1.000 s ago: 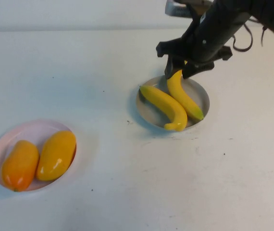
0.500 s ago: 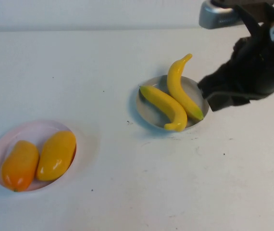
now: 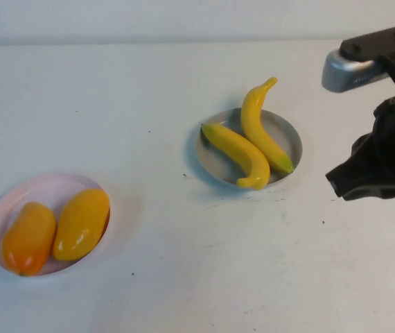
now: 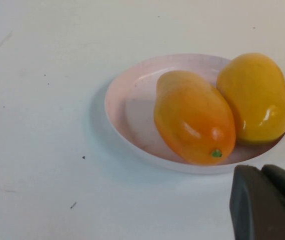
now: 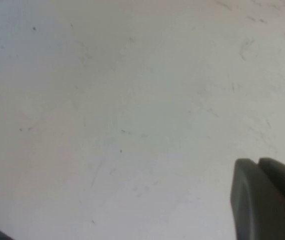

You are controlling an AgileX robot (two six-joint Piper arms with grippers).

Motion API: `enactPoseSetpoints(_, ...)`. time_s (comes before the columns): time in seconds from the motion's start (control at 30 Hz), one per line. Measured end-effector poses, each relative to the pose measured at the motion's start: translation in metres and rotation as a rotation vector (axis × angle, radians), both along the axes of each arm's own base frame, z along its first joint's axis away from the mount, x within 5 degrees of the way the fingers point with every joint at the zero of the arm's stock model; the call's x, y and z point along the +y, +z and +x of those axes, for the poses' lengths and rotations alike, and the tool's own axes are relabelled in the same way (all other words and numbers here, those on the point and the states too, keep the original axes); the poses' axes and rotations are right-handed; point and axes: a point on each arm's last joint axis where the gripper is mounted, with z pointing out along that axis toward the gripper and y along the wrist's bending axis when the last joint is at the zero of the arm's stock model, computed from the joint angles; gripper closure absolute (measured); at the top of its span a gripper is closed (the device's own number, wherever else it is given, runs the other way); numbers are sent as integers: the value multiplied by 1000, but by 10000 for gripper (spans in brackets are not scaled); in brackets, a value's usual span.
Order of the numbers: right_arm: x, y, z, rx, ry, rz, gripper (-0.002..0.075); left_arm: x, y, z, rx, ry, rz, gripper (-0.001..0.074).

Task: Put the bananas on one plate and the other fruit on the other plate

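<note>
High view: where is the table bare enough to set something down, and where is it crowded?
Bare: the wide white table between the pale pink plate holding two orange-yellow oval fruits and the grey-blue plate, plus the near edge. Crowded: both plates; two yellow bananas fill the grey one. The shut right tool hangs beside it; the shut left tool sits by the pink plate.

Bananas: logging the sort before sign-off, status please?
Both bananas on grey plate, both mangoes on pink plate. Right gripper shut, empty, beside grey plate. Left gripper shut, near pink plate. Nothing in the way.
</note>
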Motion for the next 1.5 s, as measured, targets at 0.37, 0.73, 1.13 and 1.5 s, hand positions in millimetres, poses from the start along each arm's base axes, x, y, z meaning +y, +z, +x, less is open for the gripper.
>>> enactPoseSetpoints(0.37, -25, -68, -6, -208, 2, -4, 741, 0, 0, 0, 0, 0, 0, 740)
enactPoseSetpoints(0.73, -112, -150, -79, -674, -264, 72, 741, 0, 0, 0, 0, 0, 0, 740)
enactPoseSetpoints(1.13, -134, -193, -134, -892, -449, 165, 741, 0, 0, 0, 0, 0, 0, 740)
enactPoseSetpoints(1.5, -134, -194, -154, -949, -430, 199, 741, 0, 0, 0, 0, 0, 0, 740)
